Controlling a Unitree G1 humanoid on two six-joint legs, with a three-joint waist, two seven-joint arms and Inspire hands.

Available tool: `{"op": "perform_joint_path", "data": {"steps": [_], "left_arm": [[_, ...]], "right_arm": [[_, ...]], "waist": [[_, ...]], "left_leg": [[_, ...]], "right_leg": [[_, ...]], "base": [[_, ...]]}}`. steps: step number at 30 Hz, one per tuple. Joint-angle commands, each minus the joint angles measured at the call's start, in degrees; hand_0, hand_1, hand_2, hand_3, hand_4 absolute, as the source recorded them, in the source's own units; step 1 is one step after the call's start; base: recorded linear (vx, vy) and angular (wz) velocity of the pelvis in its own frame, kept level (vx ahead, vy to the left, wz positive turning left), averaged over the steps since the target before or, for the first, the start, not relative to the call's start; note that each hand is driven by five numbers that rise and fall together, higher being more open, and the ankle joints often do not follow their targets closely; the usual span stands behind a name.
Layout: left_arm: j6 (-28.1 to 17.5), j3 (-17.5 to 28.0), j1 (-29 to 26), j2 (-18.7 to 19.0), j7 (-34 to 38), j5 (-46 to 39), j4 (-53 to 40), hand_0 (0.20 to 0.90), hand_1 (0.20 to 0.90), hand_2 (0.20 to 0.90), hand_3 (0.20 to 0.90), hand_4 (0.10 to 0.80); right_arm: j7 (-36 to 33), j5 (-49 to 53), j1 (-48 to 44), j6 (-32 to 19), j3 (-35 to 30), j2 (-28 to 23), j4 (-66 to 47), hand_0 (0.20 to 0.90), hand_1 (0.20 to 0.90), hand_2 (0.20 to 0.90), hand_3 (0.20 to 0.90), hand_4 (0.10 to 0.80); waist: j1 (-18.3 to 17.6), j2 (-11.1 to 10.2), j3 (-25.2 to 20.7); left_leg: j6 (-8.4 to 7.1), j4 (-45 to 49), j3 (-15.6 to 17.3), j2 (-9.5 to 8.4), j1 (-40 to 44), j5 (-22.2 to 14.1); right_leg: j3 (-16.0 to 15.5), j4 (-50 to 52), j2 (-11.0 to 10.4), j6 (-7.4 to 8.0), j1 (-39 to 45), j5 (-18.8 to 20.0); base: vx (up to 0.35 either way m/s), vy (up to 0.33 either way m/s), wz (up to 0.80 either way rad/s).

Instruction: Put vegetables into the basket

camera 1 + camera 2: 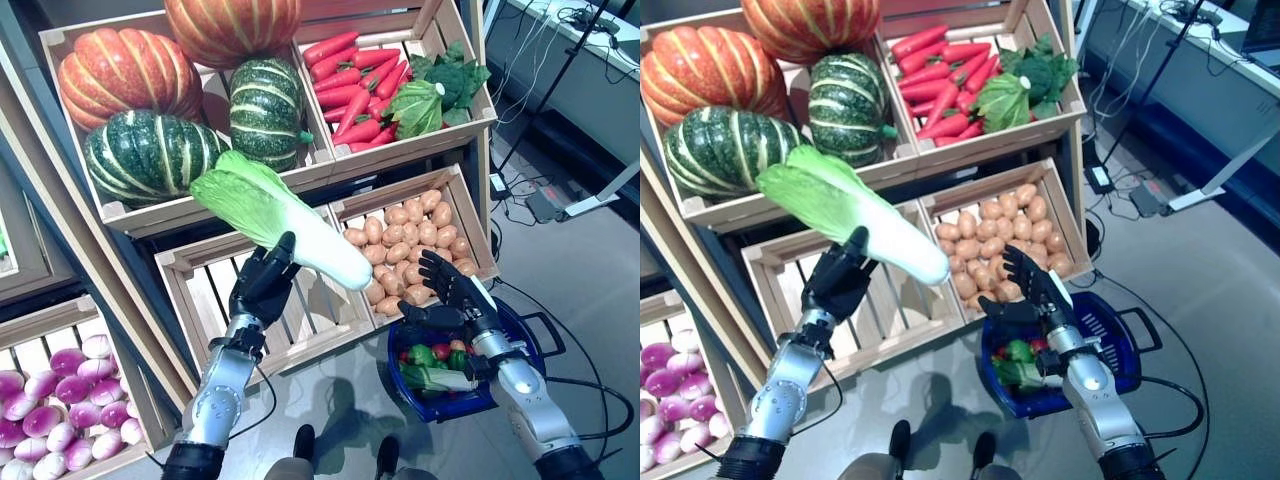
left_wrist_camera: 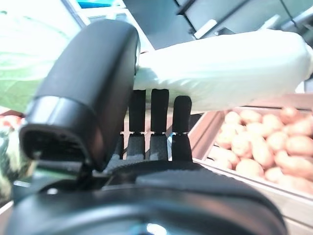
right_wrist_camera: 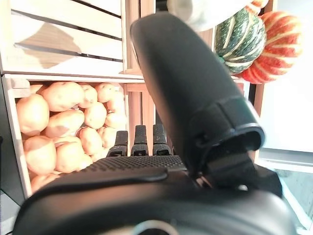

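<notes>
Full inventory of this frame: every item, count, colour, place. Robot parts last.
Napa cabbage: one, green leaves and white stem, held up before the crates.
Wooden crates: several, pale, stacked on a slant.
Pumpkins: two orange, two dark green striped, top left crate.
Carrots: many, red-orange, top right crate.
Leafy greens: a few, green, beside the carrots.
Potatoes: many, tan, lower right crate.
Turnips: many, purple-white, lower left crate.
Blue plastic basket: one, holding vegetables, on the floor.
Left hand: dark, curled on the cabbage.
Right hand: dark, open above the basket.
</notes>
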Motion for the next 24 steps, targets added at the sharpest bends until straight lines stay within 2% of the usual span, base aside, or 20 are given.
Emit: {"op": "perform_joint_path", "data": {"steps": [1,8,13,18,24], "left_arm": [[-3.5,-1.9,-3.8,4.0,-4.8,4.8,-0.6,0.300,0.300,0.300,0.300,0.400],[-3.9,-4.9,-5.5,6.2,-5.3,8.1,-0.1,0.300,0.300,0.300,0.300,0.400],[-4.7,-5.7,-5.9,6.8,-4.4,11.3,-0.5,0.300,0.300,0.300,0.300,0.400],[-4.9,-6.8,-6.3,8.0,-5.1,15.7,-0.8,0.300,0.300,0.300,0.300,0.400],[-5.1,-8.8,-7.0,8.7,-6.0,15.6,0.1,0.300,0.300,0.300,0.300,0.400]], "right_arm": [[4.2,4.1,-3.3,0.4,2.3,-2.4,-7.3,0.900,0.900,0.900,0.900,0.800],[4.9,5.0,-6.3,3.4,5.4,-3.2,-9.6,0.900,0.900,0.900,0.900,0.800],[5.0,5.6,-7.8,7.7,6.8,-3.4,-10.4,0.900,0.900,0.900,0.900,0.800],[9.5,17.8,-8.5,15.9,9.5,-1.7,-11.4,0.900,0.900,0.900,0.900,0.800],[11.7,22.9,-9.7,17.6,12.9,0.1,-10.6,0.900,0.900,0.900,0.900,0.800]], "waist": [[-0.4,-1.1,-6.4],[-0.1,-0.8,-7.2],[0.1,-0.8,-7.6],[0.2,-1.0,-7.9],[0.5,-1.0,-8.4]], "left_leg": [[-2.88,0.1,1.4,1.71,0.8,-3.2],[-2.94,0.1,1.0,1.69,1.1,-3.4],[-3.07,0.1,0.8,1.84,1.2,-3.5],[-3.25,0.1,0.7,2.09,1.3,-3.5],[-3.48,0.1,0.6,2.36,1.4,-3.4]], "right_leg": [[-0.2,0.1,-5.1,3.76,2.1,1.8],[-0.1,0.1,-5.1,3.72,2.4,1.5],[-0.1,0.1,-5.2,3.76,2.5,1.3],[0.0,0.1,-5.1,3.66,2.6,1.1],[-0.1,0.1,-5.2,3.64,2.8,1.1]], "base": [[0.000,0.000,0.00],[0.000,0.000,0.00],[0.000,0.000,0.00],[0.000,0.000,0.00],[0.000,0.000,0.00]]}}
